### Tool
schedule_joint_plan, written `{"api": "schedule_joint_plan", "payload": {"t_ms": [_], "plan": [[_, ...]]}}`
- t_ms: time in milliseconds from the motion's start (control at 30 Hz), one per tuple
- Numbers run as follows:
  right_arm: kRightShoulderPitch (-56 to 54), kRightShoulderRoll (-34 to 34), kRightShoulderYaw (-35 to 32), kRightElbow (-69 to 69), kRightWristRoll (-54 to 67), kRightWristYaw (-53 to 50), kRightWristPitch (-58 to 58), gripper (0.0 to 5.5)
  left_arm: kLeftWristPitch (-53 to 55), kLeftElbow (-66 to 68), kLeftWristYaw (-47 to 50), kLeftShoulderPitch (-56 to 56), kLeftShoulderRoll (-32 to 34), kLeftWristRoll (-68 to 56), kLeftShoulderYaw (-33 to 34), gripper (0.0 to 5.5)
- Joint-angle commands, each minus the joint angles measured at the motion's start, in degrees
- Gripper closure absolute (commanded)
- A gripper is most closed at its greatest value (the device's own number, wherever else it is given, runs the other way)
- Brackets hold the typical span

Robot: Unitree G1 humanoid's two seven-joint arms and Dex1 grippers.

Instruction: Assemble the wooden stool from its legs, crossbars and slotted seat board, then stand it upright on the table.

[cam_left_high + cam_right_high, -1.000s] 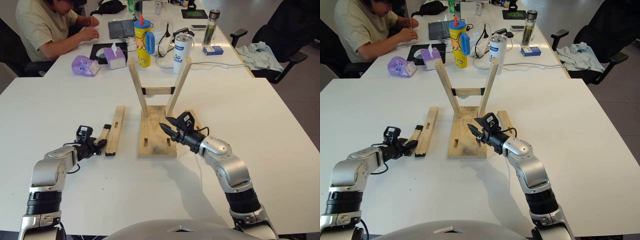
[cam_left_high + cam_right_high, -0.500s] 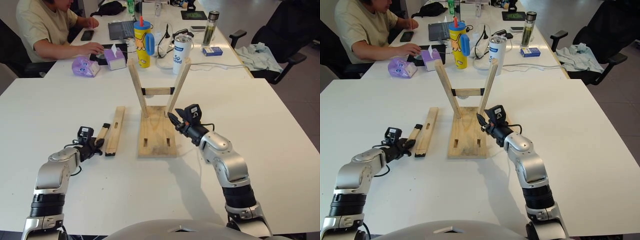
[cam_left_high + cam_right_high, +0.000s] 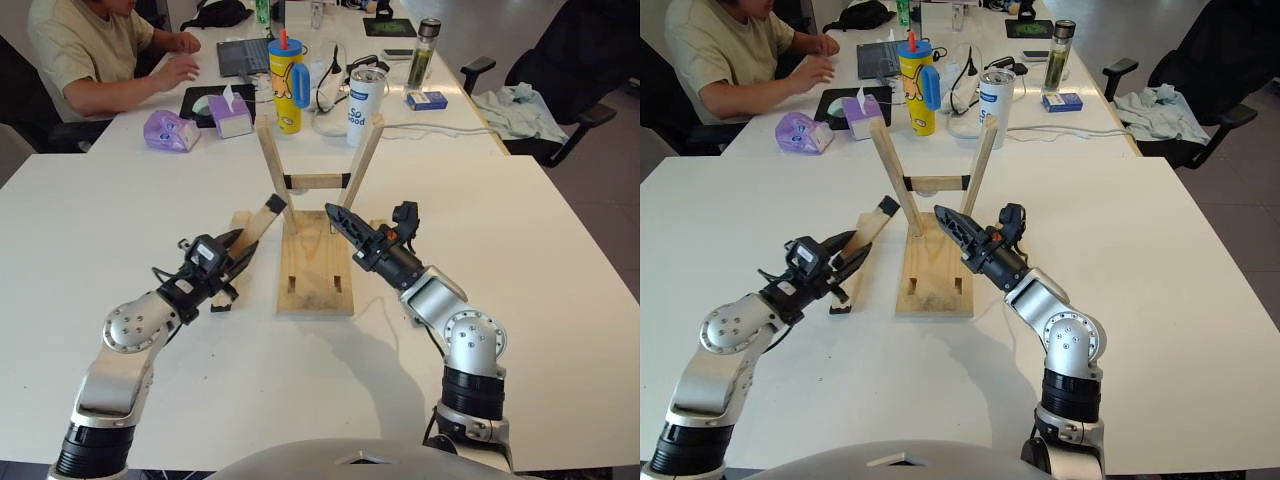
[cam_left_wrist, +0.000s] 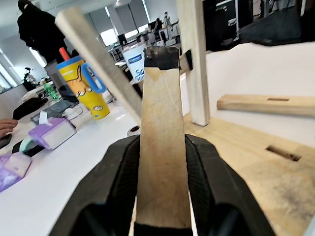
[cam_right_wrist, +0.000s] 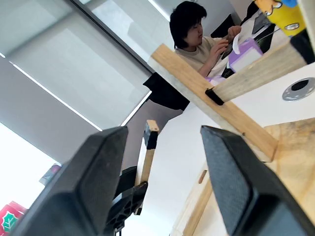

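— Crossbar (image 3: 255, 225) status, eye views?

— Held by left gripper (image 3: 228, 252) at its near end, lifted off the table. Long axis runs near-left to far-right, free end close to the standing frame (image 3: 316, 181). Board (image 3: 315, 300) lies flat just right of it. Both near slots (image 3: 291, 284) are empty. Left arm is nearer.

— And right gripper (image 3: 338, 218)?

— Over the board's far right, spread wide, holding nothing.

— Left wrist view?

— Fingers (image 4: 120, 182) pinch the crossbar on both sides, and the dark-capped tip points toward the frame. One slot shows on the board beyond. The gripped end is cut off.

— Right wrist view?

— Wide-open fingers, with the crossbar (image 5: 256, 69) joint farther off above the right one and the held crossbar beyond. Slots hidden.

— Spare leg (image 3: 843, 296)?

— On the table left of the board, partly under the left arm.
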Motion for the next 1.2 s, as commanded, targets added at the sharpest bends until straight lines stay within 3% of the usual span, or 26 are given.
{"api": "schedule_joint_plan", "payload": {"t_ms": [33, 400, 900, 1133, 1200], "plan": [[-2.4, 1.7, -1.5, 2.2, 8.8, -3.8, 2.6, 2.75, 1.4, -2.2, 1.3, -2.7, -2.7, 0.0, -2.8, 4.18], [-2.7, 0.9, 0.7, 3.2, 15.5, -8.3, 1.0, 2.75, 3.4, -4.0, 1.8, -2.5, -4.7, 0.9, -7.3, 4.18], [-1.1, -1.5, 5.2, 2.4, 11.9, -8.3, -2.3, 5.06, 6.0, -6.9, 3.1, -1.1, -5.2, 0.2, -7.8, 4.18], [-0.7, -1.7, 5.0, 2.2, 11.3, -8.8, -4.3, 5.06, 7.7, -5.7, 4.3, -0.9, -4.6, 2.1, -7.8, 4.18], [-0.5, -1.6, 4.8, 1.9, 10.9, -8.8, -4.9, 5.06, 8.2, -5.2, 3.4, -0.6, -6.2, -1.4, -7.0, 3.7]]}}
